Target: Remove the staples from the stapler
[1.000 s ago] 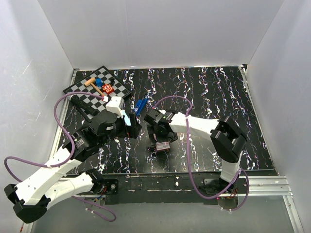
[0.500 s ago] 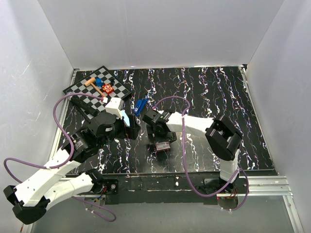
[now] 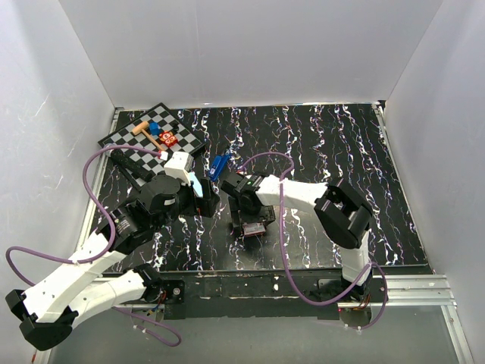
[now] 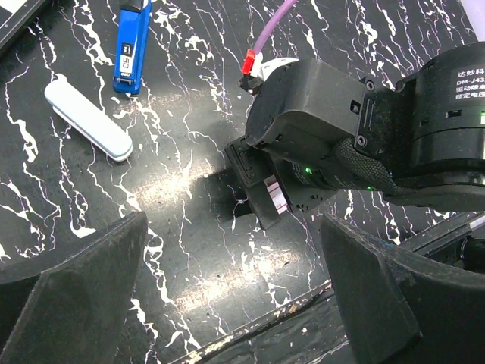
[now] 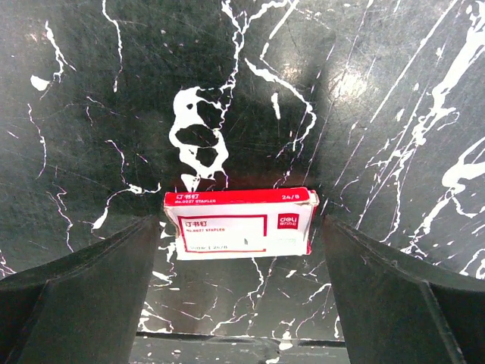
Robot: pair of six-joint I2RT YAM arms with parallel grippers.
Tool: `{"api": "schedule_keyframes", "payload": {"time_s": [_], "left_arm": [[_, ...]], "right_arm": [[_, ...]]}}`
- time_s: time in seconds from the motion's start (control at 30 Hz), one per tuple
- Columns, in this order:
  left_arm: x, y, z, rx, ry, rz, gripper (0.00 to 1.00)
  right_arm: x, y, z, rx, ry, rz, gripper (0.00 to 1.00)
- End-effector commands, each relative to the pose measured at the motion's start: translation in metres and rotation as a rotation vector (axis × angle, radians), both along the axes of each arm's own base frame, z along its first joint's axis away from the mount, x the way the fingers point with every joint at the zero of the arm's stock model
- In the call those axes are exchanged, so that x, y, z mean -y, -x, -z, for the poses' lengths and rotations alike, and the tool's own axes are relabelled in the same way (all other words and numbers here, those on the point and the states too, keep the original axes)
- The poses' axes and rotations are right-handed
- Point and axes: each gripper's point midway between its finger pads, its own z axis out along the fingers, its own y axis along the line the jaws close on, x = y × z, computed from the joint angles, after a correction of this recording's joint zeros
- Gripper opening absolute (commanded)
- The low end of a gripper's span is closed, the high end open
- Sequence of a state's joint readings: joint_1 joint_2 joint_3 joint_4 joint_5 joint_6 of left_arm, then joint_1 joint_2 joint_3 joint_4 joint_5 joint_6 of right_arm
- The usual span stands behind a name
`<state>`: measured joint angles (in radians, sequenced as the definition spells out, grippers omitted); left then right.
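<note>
- Overhead view: even, fairly bright light from above. The white walls [image 3: 250,53] look pale and slightly washed out, and shadows on the dark marbled table [image 3: 326,152] are soft.
- Left wrist view: a pale glare patch sits on the glossy table mid-frame. The left gripper [image 4: 233,221] shows its fingers [image 4: 76,288] dark and soft-edged at the near edge.
- Right wrist view: streaky sheen at far right. The red-and-white box [image 5: 227,231] is sharp, while the right gripper [image 5: 241,220] is dark and blurred.
</note>
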<state>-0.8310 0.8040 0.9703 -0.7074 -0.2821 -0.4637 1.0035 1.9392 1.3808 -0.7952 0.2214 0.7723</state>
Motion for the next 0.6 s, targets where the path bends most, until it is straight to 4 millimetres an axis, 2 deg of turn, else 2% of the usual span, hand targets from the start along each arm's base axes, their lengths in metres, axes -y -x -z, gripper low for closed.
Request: {"api": "schedule_keyframes", "payload": {"time_s": [0.0,0.33,0.57], "left_arm": [[-0.0016,-0.0035,-0.0016,0.022,-0.003,-0.009,0.98],[-0.0010,-0.0049,-0.0011,0.023,-0.007,-0.011,0.98],[-0.0002,-0.0058,-0.0011,0.023,-0.013,-0.009,0.98]], "right_arm": [[-0.0026,-0.0001,-0.0012,-0.007,0.021,0.017,0.95],[-0.0018,0.0041,0.0030,-0.032,0.029,0.019,0.92],[-0.0015,0.0067,0.0057,-0.047,0.030,0.016,0.84]]}}
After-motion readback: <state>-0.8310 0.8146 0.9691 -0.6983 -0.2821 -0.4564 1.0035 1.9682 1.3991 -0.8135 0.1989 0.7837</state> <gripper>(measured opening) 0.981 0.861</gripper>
